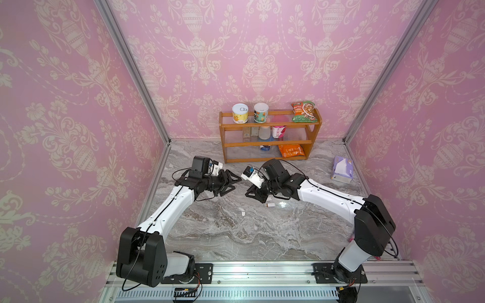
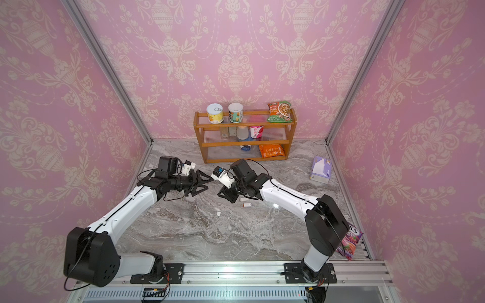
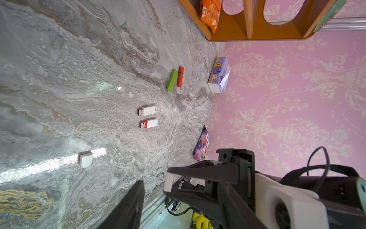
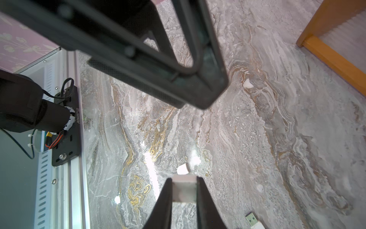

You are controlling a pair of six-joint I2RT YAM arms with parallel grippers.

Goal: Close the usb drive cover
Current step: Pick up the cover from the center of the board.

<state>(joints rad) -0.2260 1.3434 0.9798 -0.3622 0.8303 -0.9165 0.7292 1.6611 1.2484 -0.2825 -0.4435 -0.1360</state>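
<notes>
Two white usb drives (image 3: 147, 110) (image 3: 149, 124) lie side by side on the marble with their metal plugs bare. Of the pair, one drive (image 1: 269, 205) shows only partly past the right arm in a top view. A loose white cover (image 3: 86, 158) (image 1: 243, 213) rests nearer the front. My right gripper (image 4: 184, 179) (image 1: 249, 194) is shut on a small whitish piece (image 4: 184, 190) that looks like another cover, held above the table. My left gripper (image 1: 233, 187) (image 3: 179, 186) faces it from close by, open, nothing between its fingers.
A green drive (image 3: 172, 79) and a red drive (image 3: 180, 76), both capped, lie beyond the white ones. A wooden shelf (image 1: 270, 125) of cans and snack bags stands at the back. A purple tissue pack (image 1: 342, 169) and a candy bag (image 2: 350, 241) sit along the right wall.
</notes>
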